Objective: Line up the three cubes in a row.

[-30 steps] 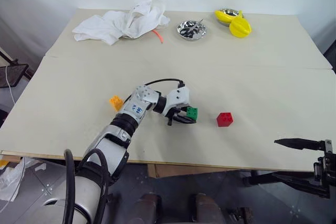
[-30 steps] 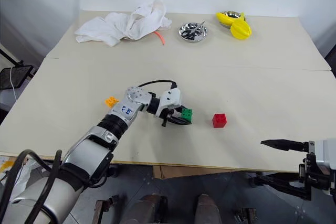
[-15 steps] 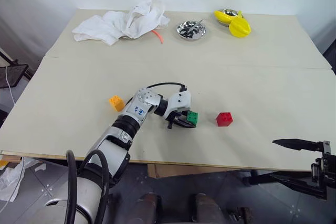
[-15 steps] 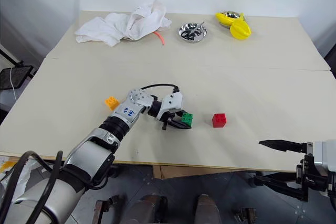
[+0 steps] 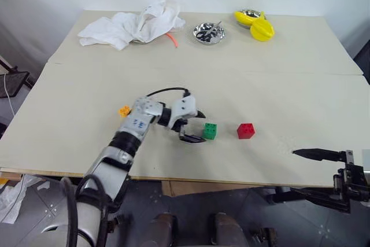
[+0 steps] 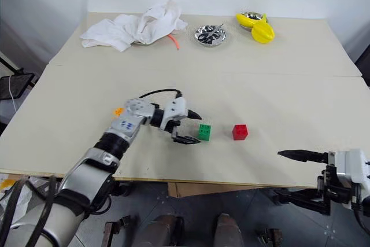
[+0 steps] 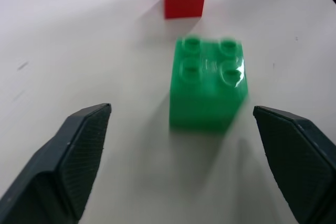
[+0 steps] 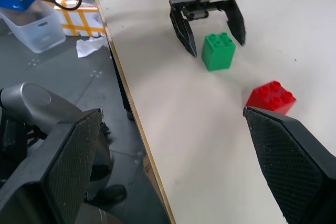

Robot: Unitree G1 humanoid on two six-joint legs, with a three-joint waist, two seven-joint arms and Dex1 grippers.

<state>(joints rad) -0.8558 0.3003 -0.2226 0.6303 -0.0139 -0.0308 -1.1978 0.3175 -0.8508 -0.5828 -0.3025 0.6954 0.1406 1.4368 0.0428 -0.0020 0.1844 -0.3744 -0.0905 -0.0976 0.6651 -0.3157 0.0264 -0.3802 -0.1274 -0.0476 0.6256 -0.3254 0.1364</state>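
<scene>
Left gripper (image 5: 195,126) is wide open, fingers either side of the green cube (image 5: 210,131) but clear of it; the cube sits free on the table (image 5: 289,96), so this looks like a release. Red cube (image 5: 246,131) is near on its far side, roughly level, which fits a row being started. Orange cube (image 5: 124,110) lies apart behind the left arm, out of line. Right gripper (image 6: 300,173) open, empty, off the table edge.
</scene>
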